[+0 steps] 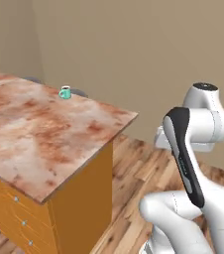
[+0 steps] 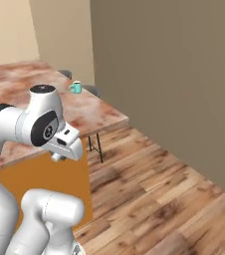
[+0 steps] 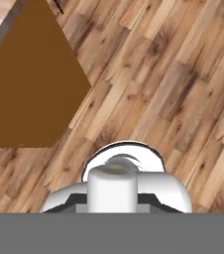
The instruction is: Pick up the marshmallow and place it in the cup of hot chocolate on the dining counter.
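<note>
Hand view: pincer (image 3: pixel 111 208) clamped on what seems the marshmallow (image 3: pixel 111 191), above wood floor (image 3: pixel 183 74).

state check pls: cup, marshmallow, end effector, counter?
cup of hot chocolate: upright, near the far edge of the counter
marshmallow: white cylinder held in the end effector, above the wood floor
end effector: shut on the marshmallow
dining counter: bears the cup

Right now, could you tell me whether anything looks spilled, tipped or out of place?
Nothing stands out. The cup stands upright near the far edge of the counter, with no spill around it, and the marshmallow sits between the gripper's tips.
</note>
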